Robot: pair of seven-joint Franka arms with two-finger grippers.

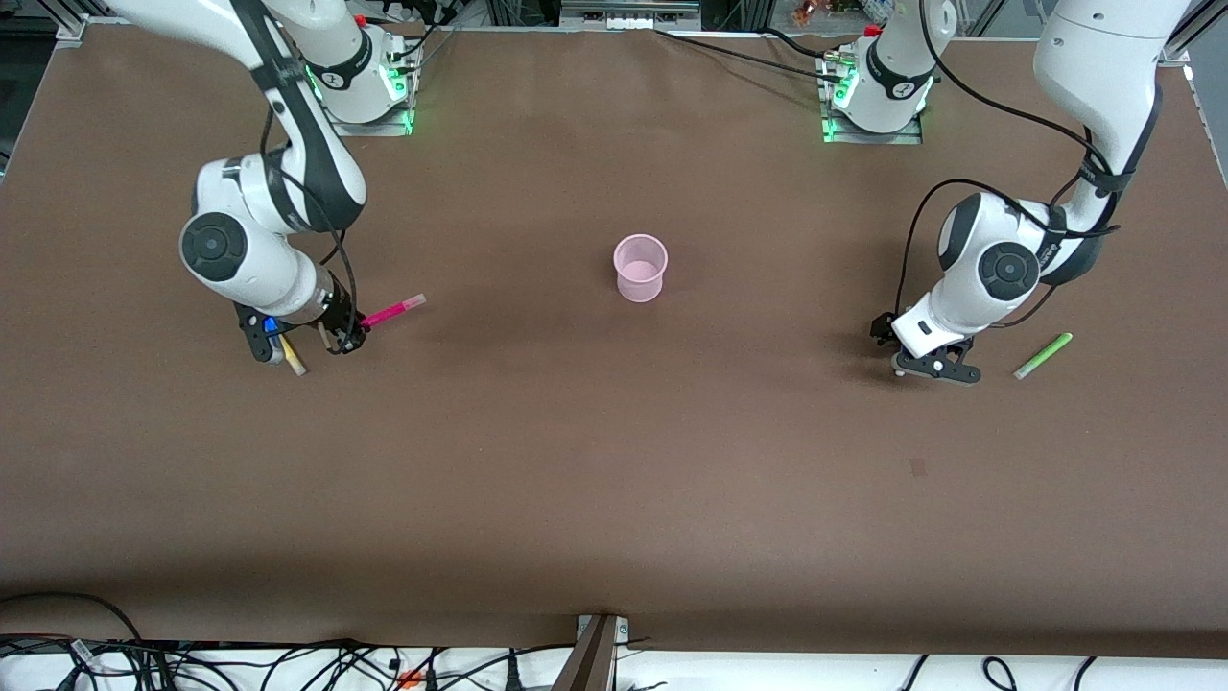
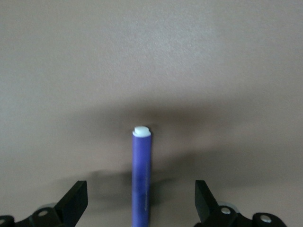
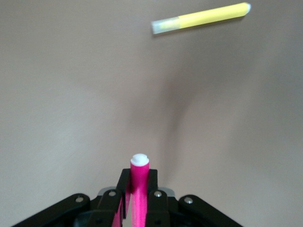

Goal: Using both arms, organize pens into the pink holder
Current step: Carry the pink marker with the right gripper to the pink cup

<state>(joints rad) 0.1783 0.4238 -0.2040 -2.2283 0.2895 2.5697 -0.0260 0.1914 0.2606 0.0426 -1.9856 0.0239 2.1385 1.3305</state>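
Brown table: pink holder upright mid-table; right gripper clamped on magenta pen, lying lengthwise, pale cap toward holder; yellow pen flat nearby; left gripper spread wide, straddling purple pen; green pen lying slantwise beside it.

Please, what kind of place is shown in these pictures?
Probably a robotics lab: two white arms bolted to a brown-covered table, loose cables along its near edge, and practice props, a pink holder and pens, such as the light green pen.
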